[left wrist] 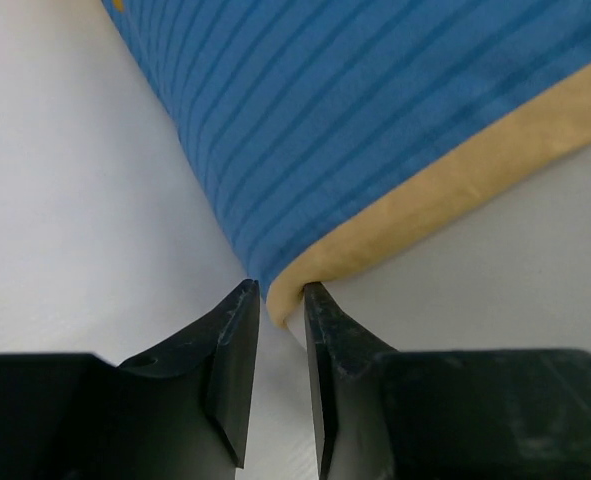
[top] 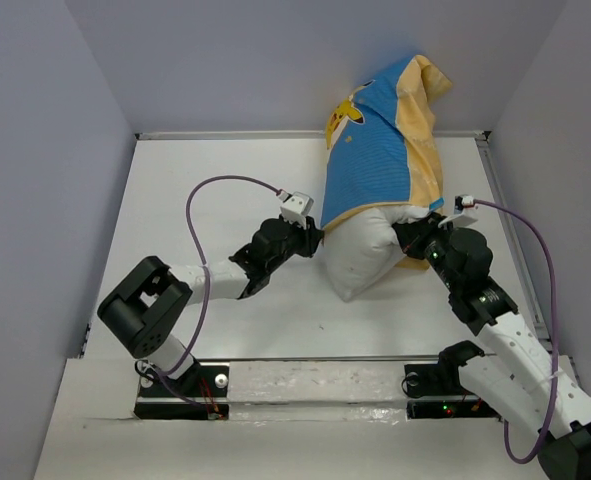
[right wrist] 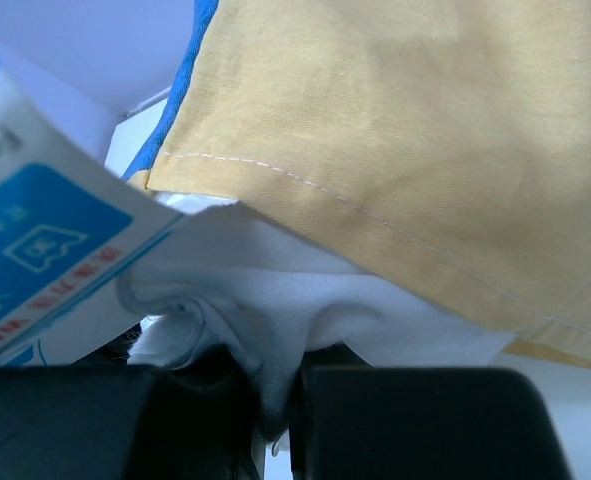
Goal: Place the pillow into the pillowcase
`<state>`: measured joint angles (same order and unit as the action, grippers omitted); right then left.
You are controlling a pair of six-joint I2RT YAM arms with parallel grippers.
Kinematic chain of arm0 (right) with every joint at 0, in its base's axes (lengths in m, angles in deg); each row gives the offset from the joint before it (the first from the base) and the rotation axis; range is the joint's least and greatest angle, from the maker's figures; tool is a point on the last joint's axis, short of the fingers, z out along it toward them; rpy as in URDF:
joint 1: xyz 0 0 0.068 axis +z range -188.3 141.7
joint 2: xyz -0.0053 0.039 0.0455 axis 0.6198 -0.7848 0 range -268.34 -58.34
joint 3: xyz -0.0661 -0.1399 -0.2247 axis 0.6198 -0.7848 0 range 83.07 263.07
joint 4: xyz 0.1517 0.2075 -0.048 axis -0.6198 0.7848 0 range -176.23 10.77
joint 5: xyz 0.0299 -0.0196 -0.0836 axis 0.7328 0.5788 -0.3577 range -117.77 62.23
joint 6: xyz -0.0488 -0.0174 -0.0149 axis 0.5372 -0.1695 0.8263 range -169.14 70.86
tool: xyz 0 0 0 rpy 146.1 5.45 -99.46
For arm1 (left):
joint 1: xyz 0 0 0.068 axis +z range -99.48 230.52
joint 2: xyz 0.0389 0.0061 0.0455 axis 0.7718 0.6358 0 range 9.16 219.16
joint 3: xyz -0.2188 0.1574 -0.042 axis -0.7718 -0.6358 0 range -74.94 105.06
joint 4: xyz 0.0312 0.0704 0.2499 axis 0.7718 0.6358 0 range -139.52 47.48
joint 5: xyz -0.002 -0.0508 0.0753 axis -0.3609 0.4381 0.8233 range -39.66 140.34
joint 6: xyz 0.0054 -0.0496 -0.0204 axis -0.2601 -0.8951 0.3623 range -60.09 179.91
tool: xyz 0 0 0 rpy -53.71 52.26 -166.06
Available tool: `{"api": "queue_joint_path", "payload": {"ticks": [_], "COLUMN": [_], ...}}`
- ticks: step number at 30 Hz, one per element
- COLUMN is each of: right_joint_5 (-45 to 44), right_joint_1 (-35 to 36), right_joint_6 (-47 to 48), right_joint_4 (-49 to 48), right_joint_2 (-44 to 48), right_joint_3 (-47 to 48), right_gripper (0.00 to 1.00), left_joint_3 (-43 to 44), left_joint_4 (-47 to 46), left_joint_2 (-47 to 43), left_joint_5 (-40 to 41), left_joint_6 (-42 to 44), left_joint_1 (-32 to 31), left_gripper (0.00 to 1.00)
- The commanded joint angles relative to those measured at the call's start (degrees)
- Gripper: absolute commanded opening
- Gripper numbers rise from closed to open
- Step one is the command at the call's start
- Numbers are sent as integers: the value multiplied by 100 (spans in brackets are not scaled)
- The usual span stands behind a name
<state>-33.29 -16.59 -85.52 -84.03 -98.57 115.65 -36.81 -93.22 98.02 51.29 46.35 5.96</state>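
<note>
**A:** Starting from the middle, how many of each thing?

**B:** One plump white soft-fabric pillow (top: 360,258), one thin fabric pillowcase (top: 380,140) in striped blue and mustard yellow, and two grippers. The pillow is mostly inside the pillowcase. Only its tapering near end bulges out of the opening, pointing toward 7 o'clock in the top view.

**A:** How does the pillowcase look?

**B:** It is stuffed full and lies at about 1 o'clock on the white table (top: 225,190), with its far end standing up in front of the grey back wall. The blue side faces up, with part of a yellow cartoon figure at its 10 o'clock edge. A yellow band runs down the 3 o'clock side and along the hem.

**A:** What about the left gripper?

**B:** The left gripper (top: 313,238) sits at 9 o'clock of the bare pillow end. In its wrist view the jaws are drawn to a narrow slit, with the hem corner right at the tips. I cannot tell whether they pinch it.

**A:** And the right one?

**B:** The right gripper (top: 418,238) is at 3 o'clock of the pillow, by the yellow hem. Its jaws are closed on a bunched fold of the white fabric. A white label with blue print (right wrist: 45,240) hangs at 9 o'clock in that wrist view.

**A:** Anything else?

**B:** Two purple cables (top: 200,215), one looping off each wrist.
</note>
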Motion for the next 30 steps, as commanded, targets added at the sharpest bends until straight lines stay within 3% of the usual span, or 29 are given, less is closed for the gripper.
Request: {"api": "queue_joint_path", "payload": {"ticks": [1, 4, 10, 11, 12, 13, 18, 21, 25, 30], "right_joint_5": [-28, -46, -116, -116, -125, -160, -230, -318, -520, -1126], "right_joint_1": [-45, -45, -45, -45, -45, -45, -45, -97, -334, -703], "right_joint_6": [166, 201, 237, 237, 237, 228, 237, 193, 44, -676], "right_joint_4": [-299, -273, -255, -255, -255, -264, -439, -807, -1449, -1705], "right_joint_2": [-11, -11, -81, -99, -117, -160, -406, -652, -1162, -1654], "right_joint_3": [355, 372, 442, 451, 460, 477, 495, 521, 942, 1155], "right_gripper": [0, 0, 0, 0, 0, 0, 0, 0, 0, 0], "left_joint_3": [441, 563, 564, 538, 512, 468, 309, 326, 1229, 1925], "left_joint_4": [-666, -771, -798, -798, -815, -807, -465, 114, 1528, 2418], "left_joint_2": [166, 421, 466, 448, 422, 326, -517, -1466, -2187, -3075], "left_joint_5": [160, -86, -253, -253, -227, -157, 449, 643, 775, 626], "left_joint_6": [99, 134, 187, 187, 179, 178, 205, 213, 459, 346], "left_joint_1": [26, 35, 35, 35, 26, 26, 35, 9, -439, -739], "left_gripper": [35, 40, 37, 33, 10, 0, 0, 0, 0, 0]}}
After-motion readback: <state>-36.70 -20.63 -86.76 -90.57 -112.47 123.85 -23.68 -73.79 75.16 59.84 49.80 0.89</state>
